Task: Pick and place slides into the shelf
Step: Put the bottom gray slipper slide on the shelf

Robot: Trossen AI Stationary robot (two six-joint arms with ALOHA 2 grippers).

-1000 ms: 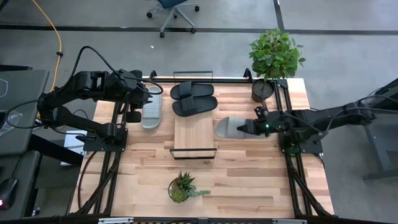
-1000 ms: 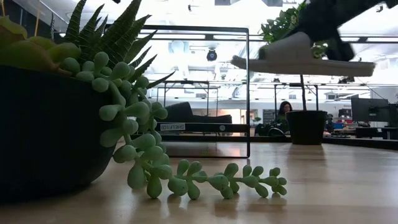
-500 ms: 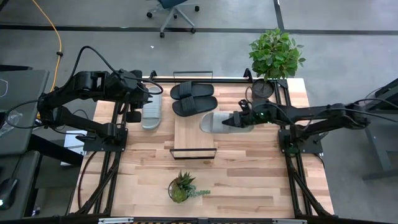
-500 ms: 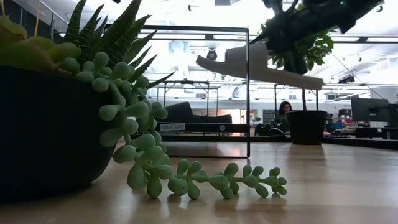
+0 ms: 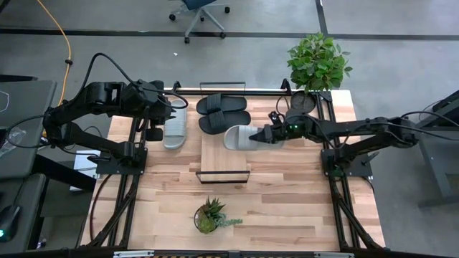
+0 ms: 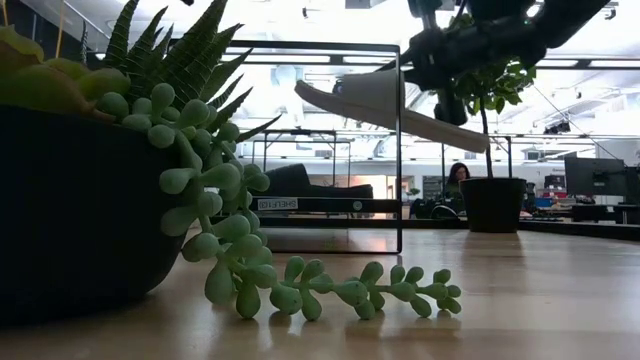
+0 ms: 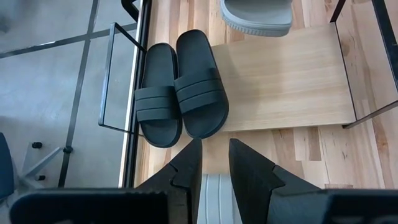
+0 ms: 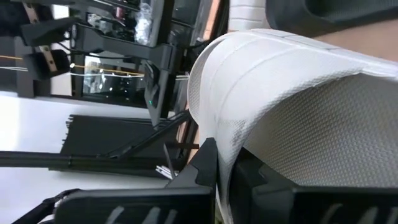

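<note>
right tool [image 5: 271, 133] is clamped on the strap of a light grey slide [image 5: 242, 137], and you can see in the right wrist view how the fingers pinch that strap between them. compared with a second ago, the arm has swung the slide in from over the bare surface beside the potted plant [image 5: 315, 64] to above the right edge of the shelf [image 5: 224, 154]; in the low view it hangs tilted, toe up and heel down, well clear of the board. that means the carry is nearly over and you are into the placing step. the two black slides [image 5: 223, 113] already lie side by side at the far end of the shelf, touching each other, so the open wood next to them looks like the spot to aim for. the second grey slide [image 5: 174, 125] sits on the surface to the left of the shelf, with the left tool [image 5: 166, 115] over it; its fingers stand a little apart high above the slide in the left wrist view, and they do not grip it. level the carried slide before you lower it, so the heel does not land first.
</note>
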